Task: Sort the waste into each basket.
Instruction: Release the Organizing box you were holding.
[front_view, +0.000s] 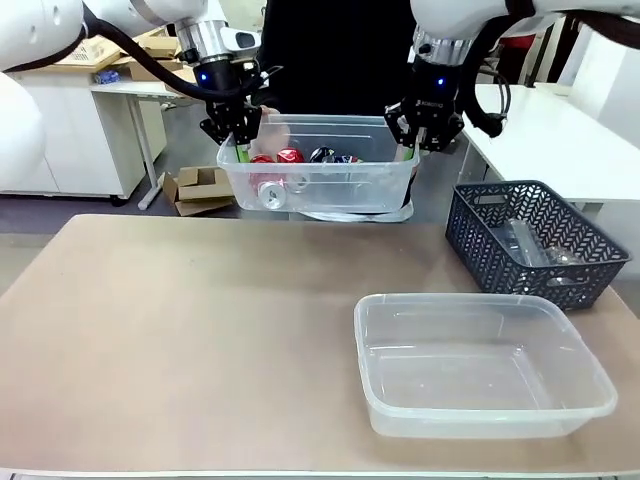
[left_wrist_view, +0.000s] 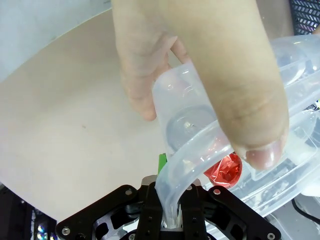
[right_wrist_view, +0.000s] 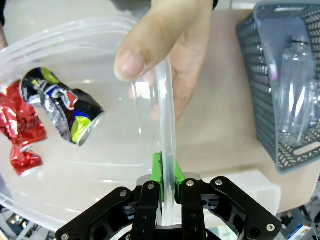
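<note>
L claw (front_view: 241, 150), R claw (front_view: 409, 150) each clamped on tub (front_view: 335, 188) rim. Let go of both ends; person's hand (left_wrist_view: 200, 65) holds rim too.

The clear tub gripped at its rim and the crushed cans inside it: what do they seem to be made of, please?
Clear rectangular tub: likely thin glossy plastic; see-through, its rim bends. Crushed red and multicoloured cans: likely thin printed metal; sharp creases, shiny silver ends.
</note>
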